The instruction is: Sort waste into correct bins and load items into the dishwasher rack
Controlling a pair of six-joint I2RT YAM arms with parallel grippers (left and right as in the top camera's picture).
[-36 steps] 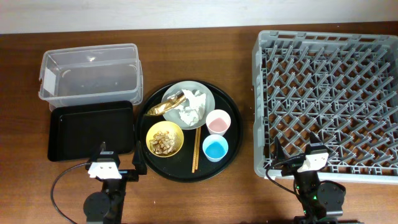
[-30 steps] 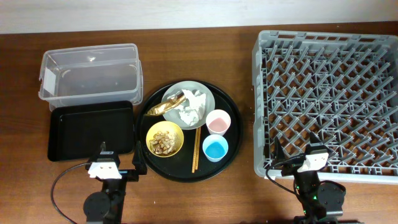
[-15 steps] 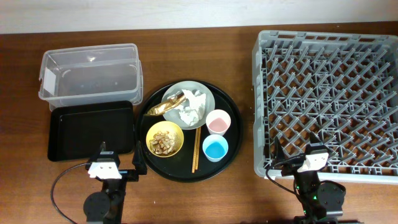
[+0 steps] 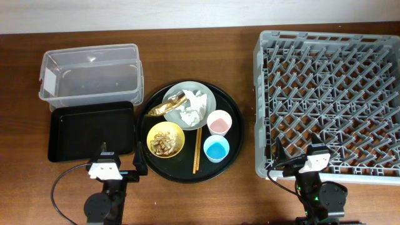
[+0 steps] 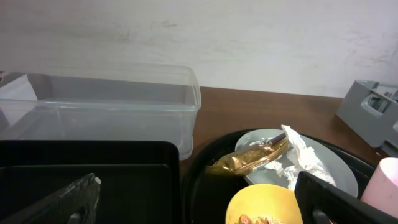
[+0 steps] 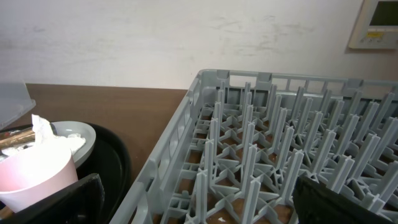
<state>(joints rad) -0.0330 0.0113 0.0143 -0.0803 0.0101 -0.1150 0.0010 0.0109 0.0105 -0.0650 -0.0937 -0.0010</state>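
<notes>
The grey-green plate holds a white napkin and a gold wrapper. The yellow bowl holds brown food scraps. The pink cup, blue cup and chopsticks lie beside them. The clear tub and the shallow black tray are at the left, the grey rack at the right. My left gripper is open and empty in front of the black tray. My right gripper is open and empty at the rack's front edge.
The dishes all sit on a large round black serving tray in the middle of the wooden table. Both arm bases stand at the table's front edge.
</notes>
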